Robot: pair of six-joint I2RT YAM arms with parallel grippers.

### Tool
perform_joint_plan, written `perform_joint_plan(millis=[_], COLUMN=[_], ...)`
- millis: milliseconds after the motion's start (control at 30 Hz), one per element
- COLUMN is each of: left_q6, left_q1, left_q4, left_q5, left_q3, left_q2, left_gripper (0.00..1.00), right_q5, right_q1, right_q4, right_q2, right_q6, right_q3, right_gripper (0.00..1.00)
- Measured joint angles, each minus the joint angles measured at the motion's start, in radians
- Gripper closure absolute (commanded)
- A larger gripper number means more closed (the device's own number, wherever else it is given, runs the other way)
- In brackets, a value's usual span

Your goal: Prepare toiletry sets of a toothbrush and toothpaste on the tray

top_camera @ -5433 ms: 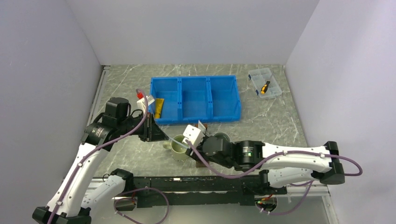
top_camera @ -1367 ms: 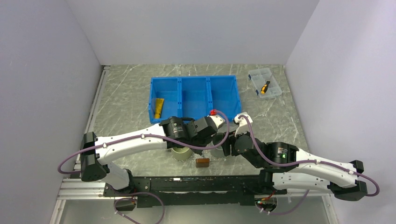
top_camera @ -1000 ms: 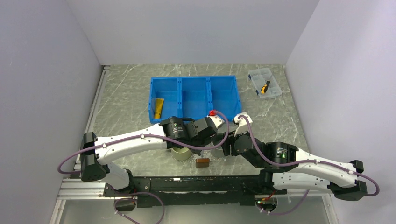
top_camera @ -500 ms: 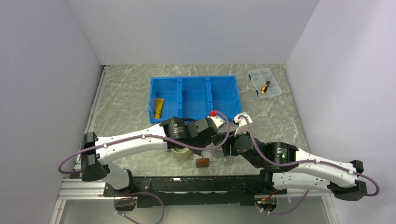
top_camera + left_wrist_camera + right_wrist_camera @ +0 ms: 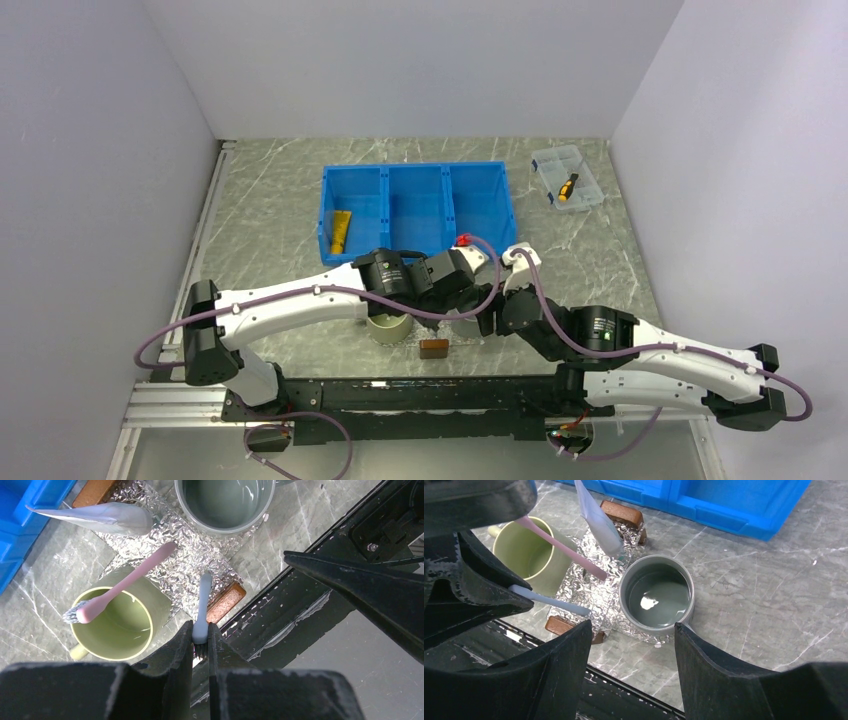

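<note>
My left gripper point(image 5: 200, 630) is shut on the bristle end of the pale blue-white toothbrush point(image 5: 203, 600). Its handle points down over the near end of the crinkly silver foil tray point(image 5: 175, 567), beside the near brown handle point(image 5: 226, 602). The toothbrush also shows in the right wrist view point(image 5: 549, 600). The white toothpaste tube point(image 5: 100, 517) leans over the tray's far end; it also shows in the right wrist view point(image 5: 596, 515). My right gripper point(image 5: 631, 630) is open and empty, high above the tray's right side.
A grey mug point(image 5: 656, 592) stands on the tray. A green mug point(image 5: 112, 625) stands beside the tray, which holds a pink toothbrush point(image 5: 130, 580). The blue three-compartment bin point(image 5: 418, 210) is behind. A clear lidded box point(image 5: 567, 178) sits at the back right.
The left arm came from beside the bin to over the tray and, in the last half second, shifted slightly right. The right arm swung right earlier and now holds still.
</note>
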Motion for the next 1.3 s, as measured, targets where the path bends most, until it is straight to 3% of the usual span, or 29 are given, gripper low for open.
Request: perform_joint_plan(millis=[1300], left_q6=[0.027], left_q1=[0.000], left_q4=[0.024], left_q5=[-0.048], left_q3=[0.069], left_q2=[0.083], left_gripper=[0.83], right_q5=[0.000], right_q1=[0.000], right_q4=[-0.010], right_q2=[-0.051], right_q6=[0.031], right_q3=[-0.015], right_gripper=[0.36])
